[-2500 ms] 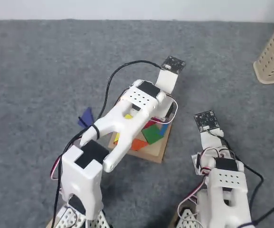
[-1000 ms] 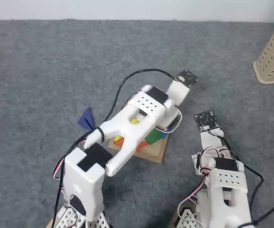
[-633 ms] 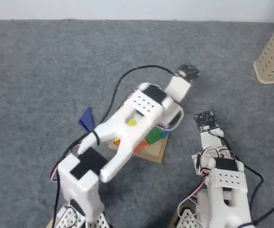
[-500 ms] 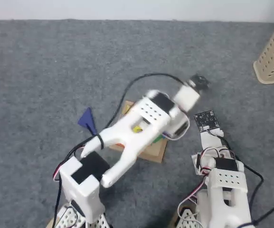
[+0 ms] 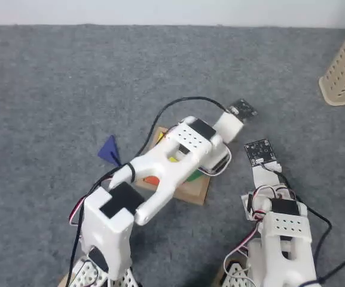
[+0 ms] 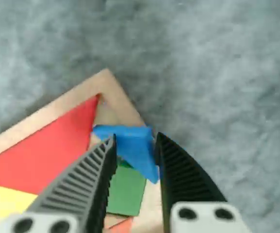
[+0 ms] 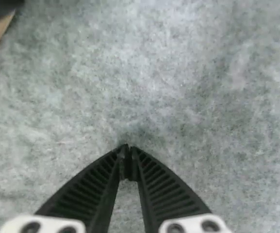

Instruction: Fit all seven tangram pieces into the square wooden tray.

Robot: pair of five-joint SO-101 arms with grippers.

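- The left tool is clamped on a small blue piece. It holds the piece tilted over the corner gap of the wooden tray, just beside the red piece and the green piece.
- The blue piece looks like painted wood: light, stiff and smooth-faced, so it is likely to slip or twist if pinched near a point. I judge 2 opposite edges near its middle to be the safest hold.
- The right tool is closed on nothing, low over the grey surface.
- The left wrist view shows the grip and the open slot, which the left arm covers in the high view. The high view adds a dark blue triangle lying on the surface near the wooden tray, so at least 1 piece waits outside.
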